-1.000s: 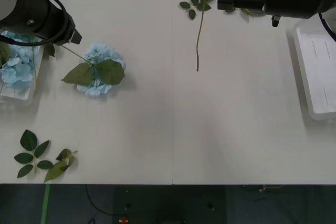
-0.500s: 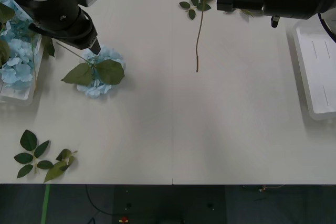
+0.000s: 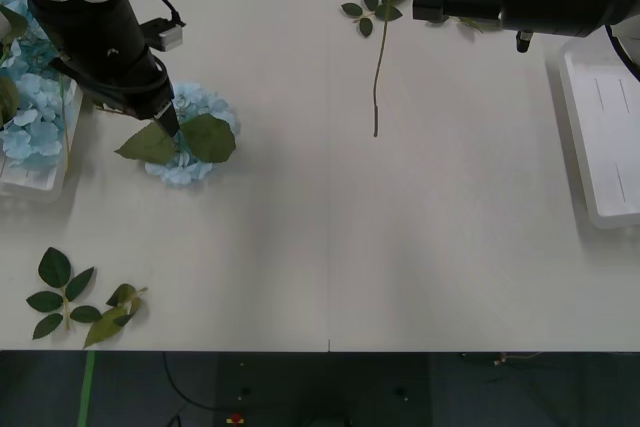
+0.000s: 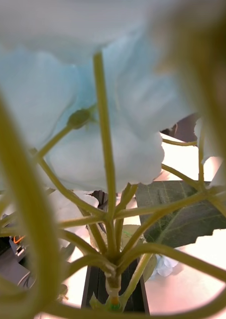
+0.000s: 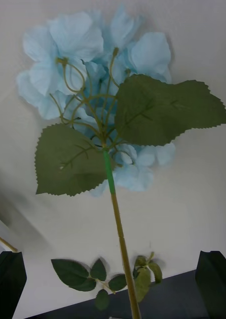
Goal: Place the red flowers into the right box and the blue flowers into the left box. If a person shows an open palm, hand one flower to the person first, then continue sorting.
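table (image 3: 400, 247): white, with a thin seam running front to back down its middle
leaf sprig, near-left corner (image 3: 85, 302): dark green leaflets, lying flat, no flower
blue flower held up by the right gripper, far middle (image 3: 378, 67): thin stalk, small leaves at its far end

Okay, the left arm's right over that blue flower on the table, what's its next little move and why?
Probably lower the left gripper and close on the blue flower's stalk. Its fingers are open either side of the stalk, and the blue flower lies outside the left box.
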You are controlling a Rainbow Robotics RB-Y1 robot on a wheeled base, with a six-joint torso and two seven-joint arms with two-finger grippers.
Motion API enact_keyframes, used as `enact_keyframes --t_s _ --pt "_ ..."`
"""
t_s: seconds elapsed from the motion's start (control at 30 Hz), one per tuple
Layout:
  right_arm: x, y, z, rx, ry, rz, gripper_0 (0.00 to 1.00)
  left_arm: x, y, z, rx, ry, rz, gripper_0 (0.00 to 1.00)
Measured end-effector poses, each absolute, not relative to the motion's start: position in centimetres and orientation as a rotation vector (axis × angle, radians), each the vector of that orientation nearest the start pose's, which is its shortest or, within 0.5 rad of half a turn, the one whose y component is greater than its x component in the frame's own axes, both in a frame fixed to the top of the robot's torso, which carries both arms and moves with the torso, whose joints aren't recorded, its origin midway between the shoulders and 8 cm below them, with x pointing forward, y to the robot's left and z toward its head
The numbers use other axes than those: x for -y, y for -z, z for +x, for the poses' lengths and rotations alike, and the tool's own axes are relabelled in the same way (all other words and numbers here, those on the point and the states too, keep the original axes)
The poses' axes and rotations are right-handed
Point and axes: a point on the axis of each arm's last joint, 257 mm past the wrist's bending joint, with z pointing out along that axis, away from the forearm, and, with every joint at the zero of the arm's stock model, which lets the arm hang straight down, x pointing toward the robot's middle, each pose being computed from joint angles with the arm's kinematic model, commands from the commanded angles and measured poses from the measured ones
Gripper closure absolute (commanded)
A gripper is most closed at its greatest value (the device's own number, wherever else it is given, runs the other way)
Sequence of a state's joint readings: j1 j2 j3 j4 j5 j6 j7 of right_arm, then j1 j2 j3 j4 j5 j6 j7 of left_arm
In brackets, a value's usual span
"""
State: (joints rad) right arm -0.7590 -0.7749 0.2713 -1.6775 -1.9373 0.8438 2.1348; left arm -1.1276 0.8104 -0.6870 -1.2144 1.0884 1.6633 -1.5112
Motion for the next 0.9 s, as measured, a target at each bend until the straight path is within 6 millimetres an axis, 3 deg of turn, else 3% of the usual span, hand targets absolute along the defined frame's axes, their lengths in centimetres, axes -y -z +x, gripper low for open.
enact_keyframes --t_s 0.3,0.7,0.73,0.77,0.8,0.87,0.9 --pt "2.6 -6.3 48.5 -1.505 -1.052 -0.885 1.0 -24.5 18.3 49.8 -3.002 -0.044 0.673 0.0" --pt "2.6 -6.3 48.5 -1.506 -1.052 -0.885 1.0 -23.2 20.5 48.8 -3.069 -0.021 0.684 0.0" --pt "2.6 -6.3 48.5 -1.506 -1.052 -0.885 1.0 -23.2 20.7 48.7 -3.08 -0.012 0.672 0.04" --pt "2.6 -6.3 48.5 -1.506 -1.052 -0.885 1.0 -23.2 21.0 48.7 -3.091 -0.002 0.659 0.24" --pt "2.6 -6.3 48.5 -1.506 -1.052 -0.885 1.0 -23.2 21.2 48.6 -3.103 0.008 0.645 0.34" --pt "2.6 -6.3 48.5 -1.506 -1.052 -0.885 1.0 -23.2 21.7 48.4 -3.122 0.023 0.621 0.84" --pt "2.6 -6.3 48.5 -1.506 -1.052 -0.885 1.0 -23.2 21.9 48.4 -3.13 0.028 0.612 0.93"
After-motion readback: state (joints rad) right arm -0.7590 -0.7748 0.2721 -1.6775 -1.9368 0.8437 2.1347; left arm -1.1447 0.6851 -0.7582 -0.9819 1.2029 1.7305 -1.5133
